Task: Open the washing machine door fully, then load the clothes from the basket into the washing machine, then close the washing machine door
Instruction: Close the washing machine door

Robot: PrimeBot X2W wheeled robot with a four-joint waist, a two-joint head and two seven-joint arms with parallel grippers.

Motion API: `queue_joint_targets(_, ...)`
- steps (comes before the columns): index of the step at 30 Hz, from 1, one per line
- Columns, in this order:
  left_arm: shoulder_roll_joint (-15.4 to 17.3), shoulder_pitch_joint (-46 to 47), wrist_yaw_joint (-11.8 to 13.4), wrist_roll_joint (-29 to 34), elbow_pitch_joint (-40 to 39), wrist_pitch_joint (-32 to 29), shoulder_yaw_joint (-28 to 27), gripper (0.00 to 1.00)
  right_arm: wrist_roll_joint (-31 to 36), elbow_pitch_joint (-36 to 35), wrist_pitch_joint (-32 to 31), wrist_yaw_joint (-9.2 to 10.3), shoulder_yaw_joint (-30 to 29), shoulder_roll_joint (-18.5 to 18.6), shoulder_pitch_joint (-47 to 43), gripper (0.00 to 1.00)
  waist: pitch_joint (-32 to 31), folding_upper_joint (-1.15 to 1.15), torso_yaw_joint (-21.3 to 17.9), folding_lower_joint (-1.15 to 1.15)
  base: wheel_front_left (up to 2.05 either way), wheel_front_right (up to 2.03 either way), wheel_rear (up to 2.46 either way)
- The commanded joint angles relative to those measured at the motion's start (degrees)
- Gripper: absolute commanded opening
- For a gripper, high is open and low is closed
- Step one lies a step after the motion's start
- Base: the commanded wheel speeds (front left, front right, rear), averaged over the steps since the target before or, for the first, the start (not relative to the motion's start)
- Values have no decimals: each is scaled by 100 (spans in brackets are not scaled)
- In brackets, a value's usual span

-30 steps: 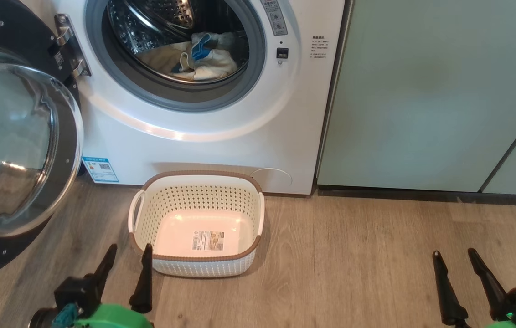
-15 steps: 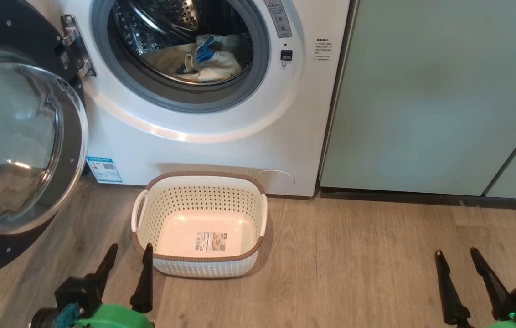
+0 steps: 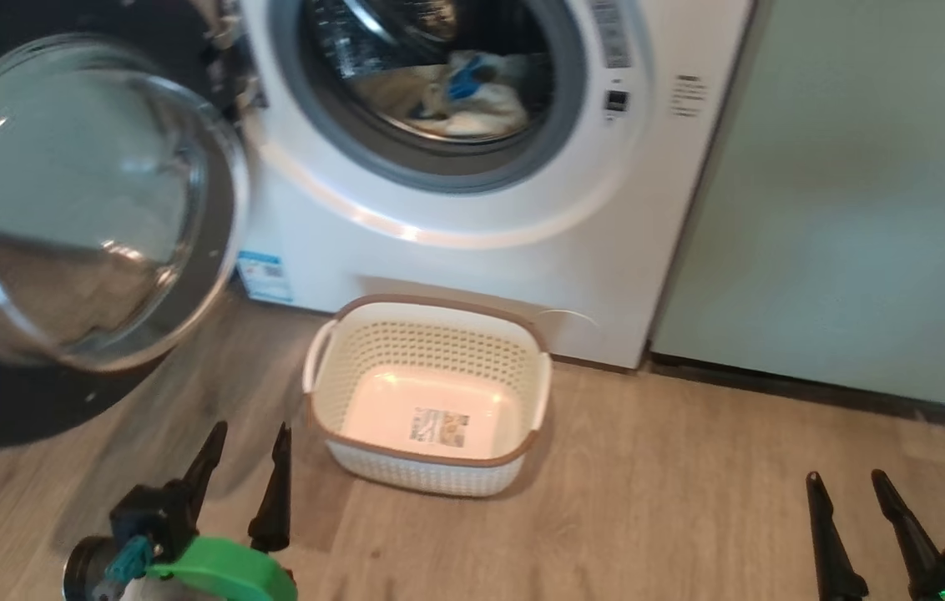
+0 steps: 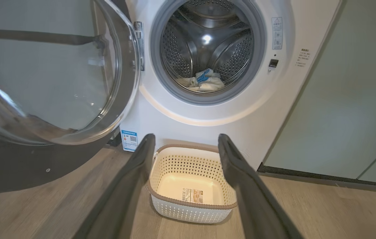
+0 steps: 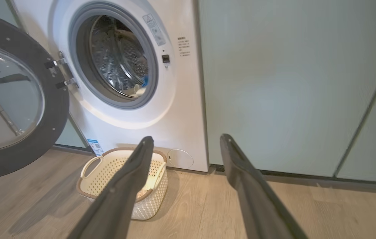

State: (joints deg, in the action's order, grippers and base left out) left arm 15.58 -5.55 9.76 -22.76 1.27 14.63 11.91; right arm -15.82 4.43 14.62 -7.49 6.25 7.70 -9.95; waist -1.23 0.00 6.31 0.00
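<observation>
Door (image 3: 80,200) open left; clothes (image 3: 472,96) in drum (image 3: 347,42); basket (image 3: 431,351) on floor (image 3: 648,501) below

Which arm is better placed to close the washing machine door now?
Probably the left: the door hangs open on that side, nearer the left gripper; the right gripper sits far across.

Floored throughout in pale grey-brown wood-grain planks (image 3: 689,501), matte and laid in long boards. Closed off at the right by tall, flat, pale green cabinet panels (image 3: 840,209), smooth and plain-fronted. Split by a thin dark seam (image 5: 367,109) between two of those panels. Finished along the foot with a dark recessed plinth strip (image 3: 815,391), meeting the planks. Lit softly and evenly, with a faint cloudy sheen across the green fronts and weak shadows on the boards.
</observation>
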Motion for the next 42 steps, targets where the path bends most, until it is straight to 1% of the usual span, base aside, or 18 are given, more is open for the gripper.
queue_joint_targets(1,21,325,17,49,-160,22,-183,100,63,-208,38,0,63,69,174,100,11,0,433,0,0,0,0)
queue_joint_targets(8,57,228,73,52,-180,14,-202,100,43,-172,38,0,176,-1,212,100,-75,0,1059,0,0,0,0)
queue_joint_targets(9,57,228,73,52,-180,14,-202,100,43,-172,38,0,176,-1,212,100,-75,0,1059,0,0,0,0)
queue_joint_targets(16,143,100,128,20,-255,-14,-274,100,31,-116,38,0,279,-56,170,100,-184,0,1486,0,0,0,0)
queue_joint_targets(21,194,9,159,10,-322,-48,-288,100,37,-103,38,0,315,-93,149,100,-224,0,1688,0,0,0,0)
queue_joint_targets(30,272,-98,215,1,-429,-102,-306,100,1,-63,38,0,381,-121,160,100,-279,0,1837,0,0,0,0)
queue_joint_targets(42,348,-125,239,-14,-487,-149,-289,100,-20,-40,38,0,439,-105,168,100,-322,0,1800,0,0,0,0)
